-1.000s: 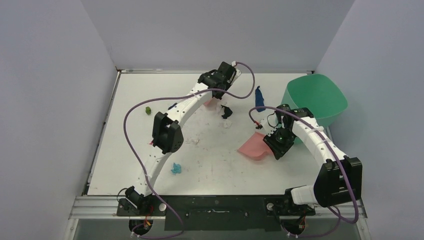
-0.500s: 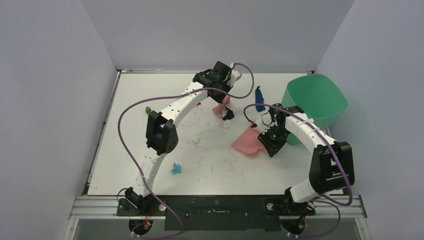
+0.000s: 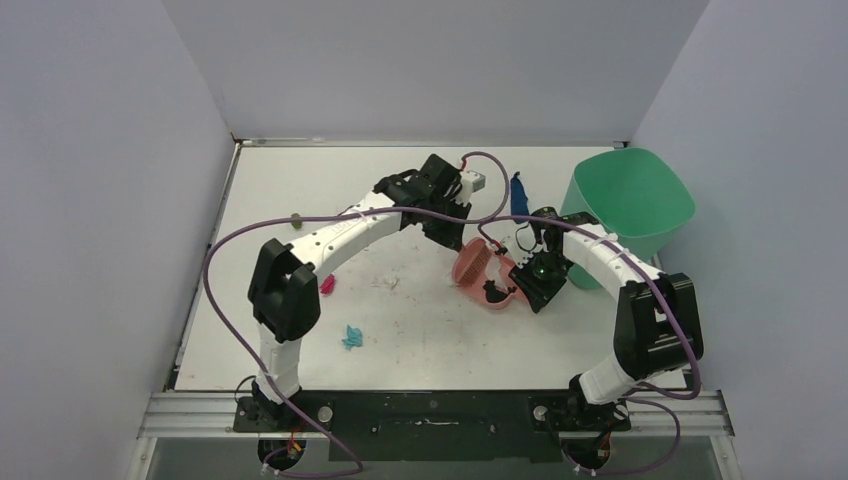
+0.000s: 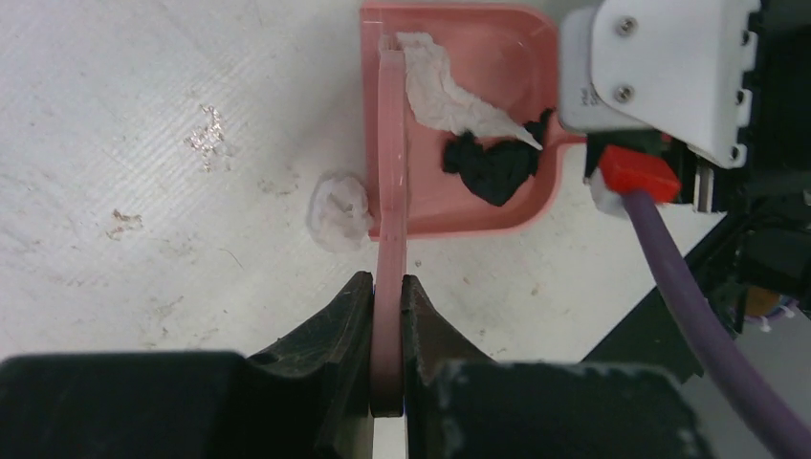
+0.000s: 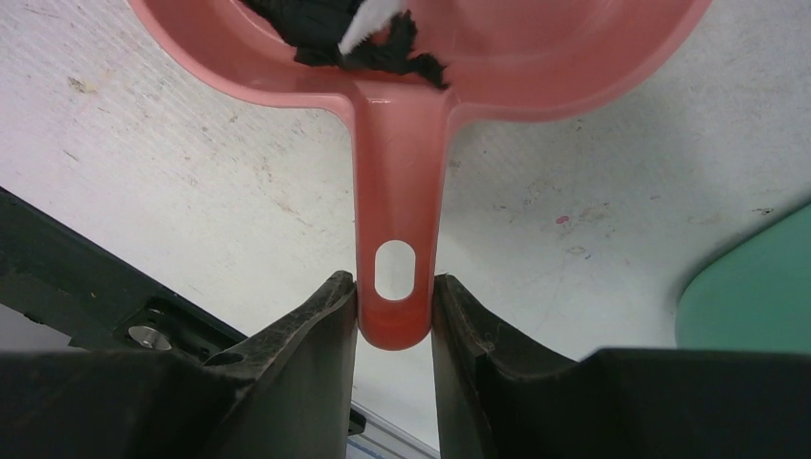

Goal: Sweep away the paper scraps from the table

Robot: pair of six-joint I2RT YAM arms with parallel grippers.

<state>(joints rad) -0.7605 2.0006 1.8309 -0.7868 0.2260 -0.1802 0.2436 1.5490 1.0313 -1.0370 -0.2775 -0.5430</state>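
Note:
My left gripper [image 3: 452, 232] is shut on the thin pink brush [image 4: 390, 191], whose edge stands at the mouth of the pink dustpan [image 3: 475, 265]. My right gripper [image 3: 518, 287] is shut on the dustpan's handle [image 5: 397, 191]. Inside the pan lie a white paper scrap [image 4: 440, 91] and a dark scrap [image 4: 493, 167]. Another white scrap [image 4: 339, 210] lies just outside the pan, left of the brush. On the table [image 3: 420, 340] lie a green scrap [image 3: 297, 222], a magenta scrap [image 3: 326, 286], a cyan scrap [image 3: 352, 336] and a dark blue scrap [image 3: 518, 195].
A green bin [image 3: 632, 200] stands at the right edge of the table, close behind my right arm; it also shows in the right wrist view [image 5: 756, 296]. Purple cables loop over both arms. Grey-lilac walls close in the table on three sides.
My left arm has swept the brush right and toward me, up to the dustpan. The dark and white scraps are now inside the pan. My right gripper has shifted the pan left.

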